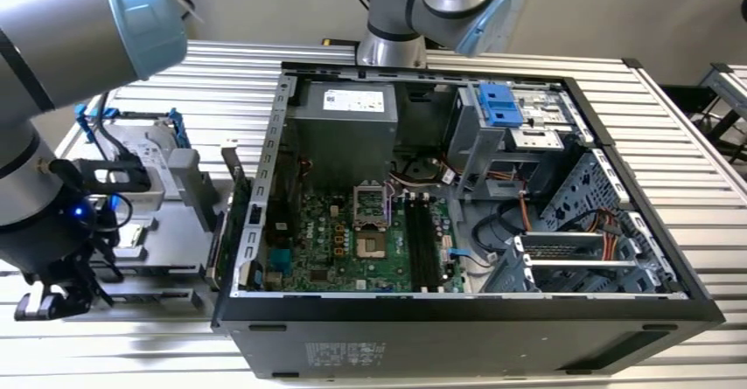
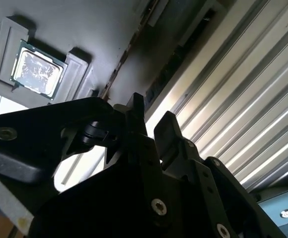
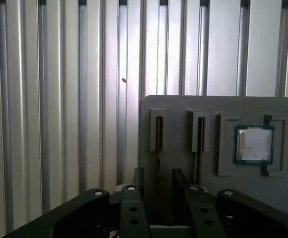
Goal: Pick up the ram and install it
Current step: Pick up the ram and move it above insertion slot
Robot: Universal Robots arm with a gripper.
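- At 8 o'clock in the exterior view, the tool [image 1: 45, 304] hangs low over a grey tray [image 1: 178, 214] on the slatted surface [image 1: 233, 61], just beside the open case [image 1: 467, 319].
- In the first wrist view, the ram [image 3: 157, 161] stands on edge in a tray slot (a thin dark line, seen end-on), between the tool's fingers [image 3: 139, 179].
- The tool is partly open: a gap shows on each side of the ram, and it grips nothing.
- In both wrist views, a processor [image 3: 254, 145] [image 2: 35, 69] lies in a square tray pocket, apart from the ram.
- At 3 o'clock from the tray in the exterior view, the case lies on its side, with the motherboard [image 1: 338, 240] facing up.
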